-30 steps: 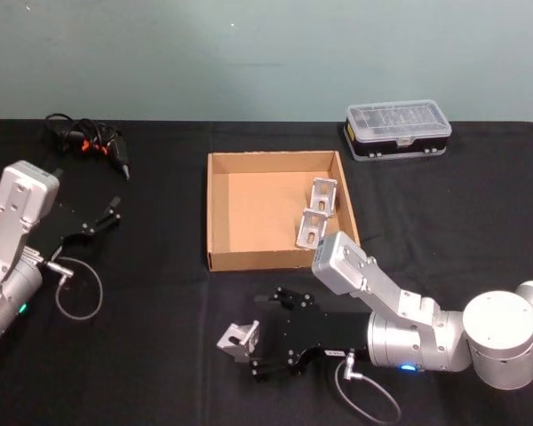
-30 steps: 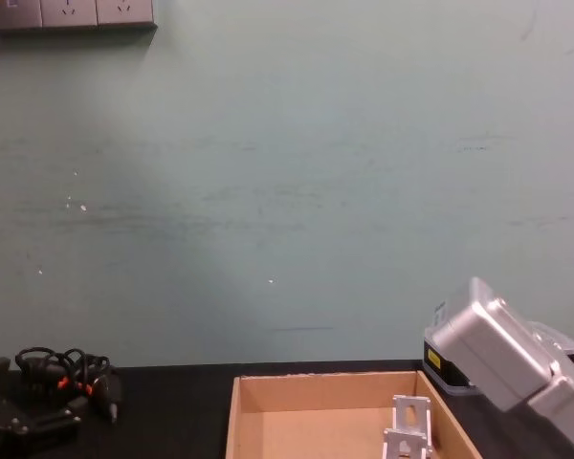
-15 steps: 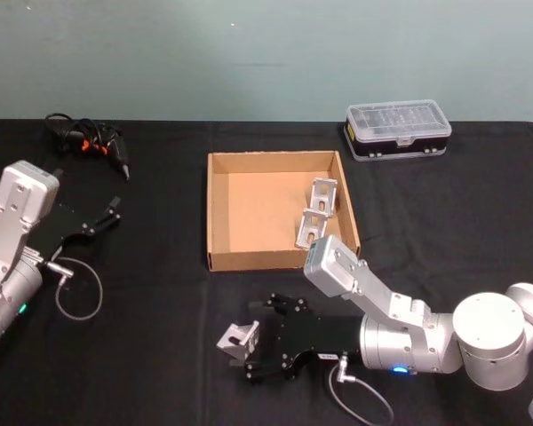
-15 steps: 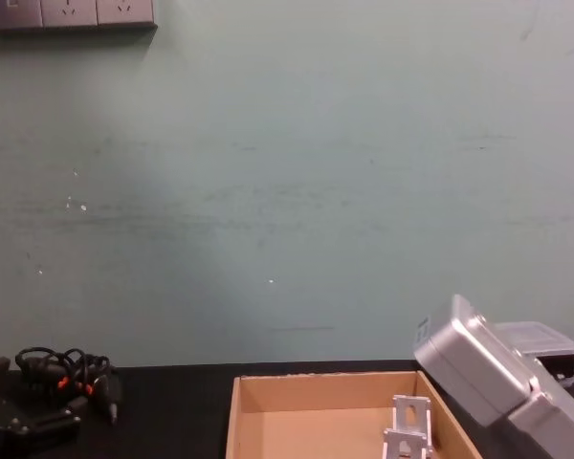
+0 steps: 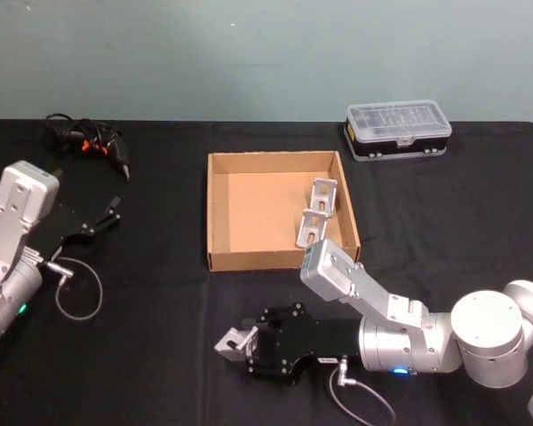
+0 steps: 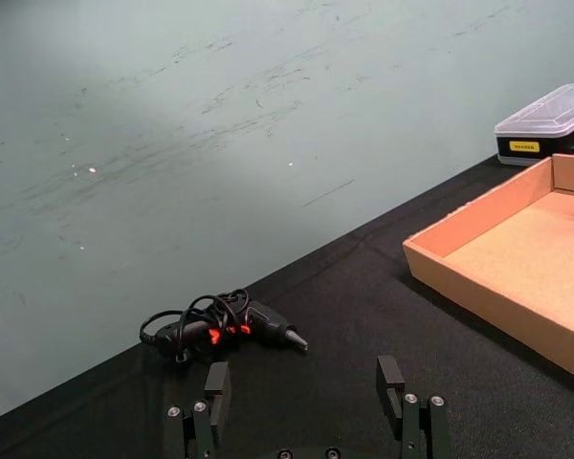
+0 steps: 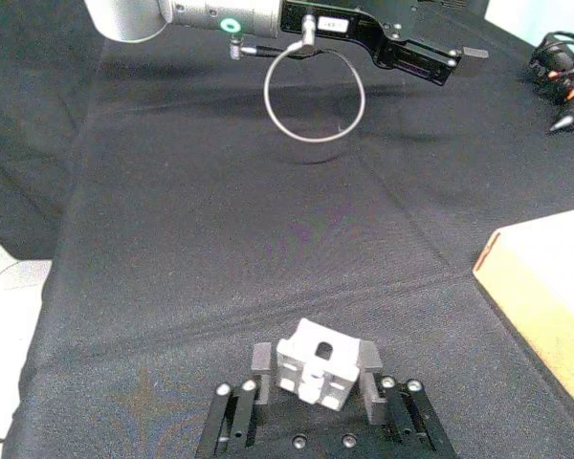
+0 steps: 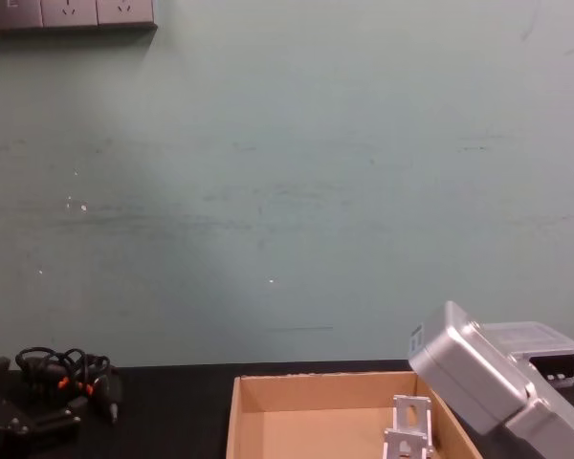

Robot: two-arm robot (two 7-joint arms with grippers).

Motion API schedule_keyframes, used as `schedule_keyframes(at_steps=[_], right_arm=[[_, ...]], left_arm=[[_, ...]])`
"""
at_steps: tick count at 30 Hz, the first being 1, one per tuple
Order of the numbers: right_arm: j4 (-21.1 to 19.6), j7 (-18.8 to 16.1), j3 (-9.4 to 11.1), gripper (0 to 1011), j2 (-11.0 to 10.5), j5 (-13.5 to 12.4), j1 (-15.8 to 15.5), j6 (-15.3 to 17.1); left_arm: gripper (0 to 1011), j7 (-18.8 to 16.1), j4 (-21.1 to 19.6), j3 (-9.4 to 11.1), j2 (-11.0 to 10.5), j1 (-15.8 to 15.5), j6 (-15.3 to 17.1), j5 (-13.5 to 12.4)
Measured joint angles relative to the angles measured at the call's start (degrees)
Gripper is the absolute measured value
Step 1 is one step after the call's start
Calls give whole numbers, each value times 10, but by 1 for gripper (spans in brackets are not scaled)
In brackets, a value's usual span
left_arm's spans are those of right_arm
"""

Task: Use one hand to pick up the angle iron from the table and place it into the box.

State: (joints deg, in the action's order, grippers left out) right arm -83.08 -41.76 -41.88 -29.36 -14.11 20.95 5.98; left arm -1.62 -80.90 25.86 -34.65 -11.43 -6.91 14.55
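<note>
Low over the near part of the black table (image 5: 160, 355), my right gripper (image 5: 247, 346) has its black fingers (image 7: 258, 360) pressed against both sides of a silver angle iron (image 7: 315, 371), which sits squarely between them; whether the bracket is lifted off the cloth or resting on it, I cannot tell. My right arm comes in from the right side of the head view, elbow bent, the forearm lying nearly flat and aimed toward my left, its boxy silver segment rising just in front of the box's near wall. Just beyond it the tan cardboard box (image 5: 222, 222) stands open at mid-table, with two more angle irons (image 5: 315, 213) resting against the inside of its right wall, one behind the other. Off to the left side, my left gripper (image 5: 107, 213) is parked well apart from the box, its fingers (image 6: 392, 381) spread with nothing between them, a loop of cable (image 5: 75, 293) hanging by the wrist. Farther back, a black tool with a coiled cord (image 5: 93, 142) lies at the table's far left, and a black plastic case with a clear lid (image 5: 398, 130) sits at the far right before the pale green wall.
</note>
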Motion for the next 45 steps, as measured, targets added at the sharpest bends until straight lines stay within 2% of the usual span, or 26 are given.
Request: schedule_keyframes(at_steps=[4, 13, 19, 24, 29, 30, 34, 39, 44, 45], right_arm=[[0, 0, -1, 481, -1, 0, 1, 0], [1, 1, -1, 477, -2, 1, 2, -3], [-10, 4, 7, 477, -5, -3, 1, -6], [-41, 18, 27, 477, -18, -13, -3, -7], [-73, 44, 60, 477, -32, -27, -9, -9], [-82, 56, 74, 477, -35, -31, -12, -10], [-96, 87, 109, 477, -41, -34, -13, -15], [-87, 112, 132, 477, -36, -24, 1, -20], [-57, 124, 139, 477, -20, -3, 25, -24], [-41, 127, 138, 477, -12, 5, 35, -25]], left_arm=[[1000, 0, 0, 0, 0, 0, 0, 0], [1000, 0, 0, 0, 0, 0, 0, 0], [1000, 0, 0, 0, 0, 0, 0, 0], [1000, 0, 0, 0, 0, 0, 0, 0], [1000, 0, 0, 0, 0, 0, 0, 0], [1000, 0, 0, 0, 0, 0, 0, 0], [1000, 0, 0, 0, 0, 0, 0, 0], [1000, 0, 0, 0, 0, 0, 0, 0], [1000, 0, 0, 0, 0, 0, 0, 0], [1000, 0, 0, 0, 0, 0, 0, 0]])
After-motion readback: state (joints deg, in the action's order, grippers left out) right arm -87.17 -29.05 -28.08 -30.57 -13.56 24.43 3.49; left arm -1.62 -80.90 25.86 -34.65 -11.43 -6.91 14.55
